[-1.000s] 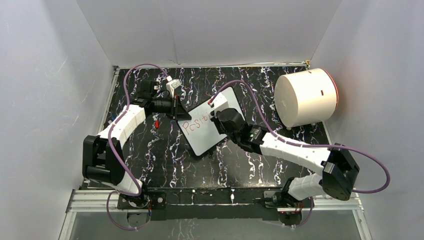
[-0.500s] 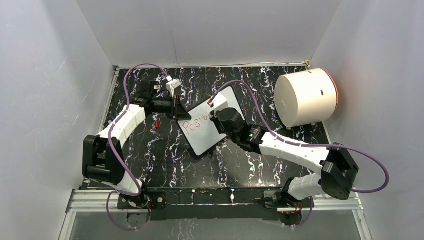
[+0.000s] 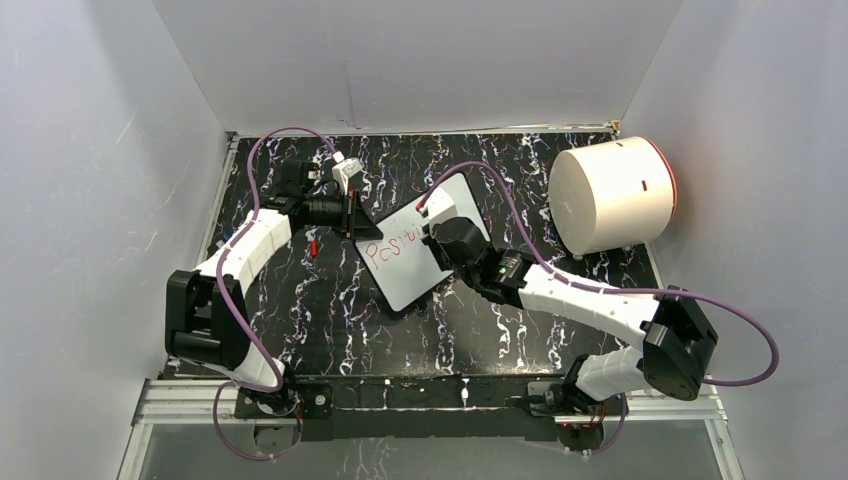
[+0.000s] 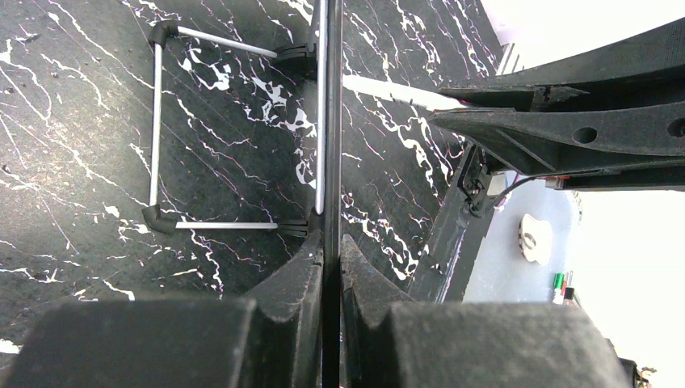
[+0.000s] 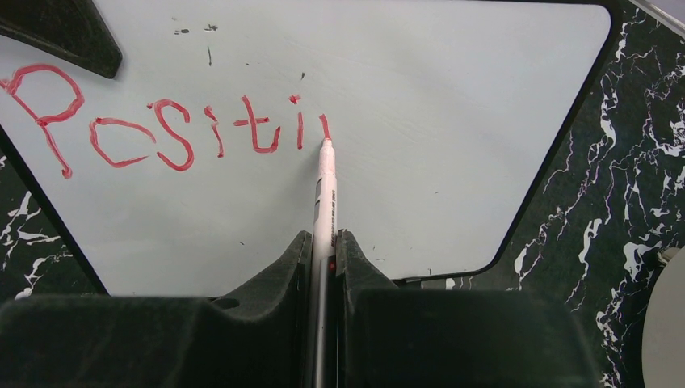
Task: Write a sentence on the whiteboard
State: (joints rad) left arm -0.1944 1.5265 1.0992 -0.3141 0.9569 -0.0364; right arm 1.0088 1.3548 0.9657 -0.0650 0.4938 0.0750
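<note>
Red sentence (image 5: 171, 136) on the whiteboard (image 5: 452, 121) reads "Positi"

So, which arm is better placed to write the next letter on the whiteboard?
Right. The right gripper is shut on the red marker, its tip touching the whiteboard at the end of the unfinished sentence, "Positi". The left gripper is clamped on the board's edge, apparently steadying it.

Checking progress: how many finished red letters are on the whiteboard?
6 letters: P, o, s, i, t, i, one row across the whiteboard; a seventh stroke begins at the marker tip.
</note>
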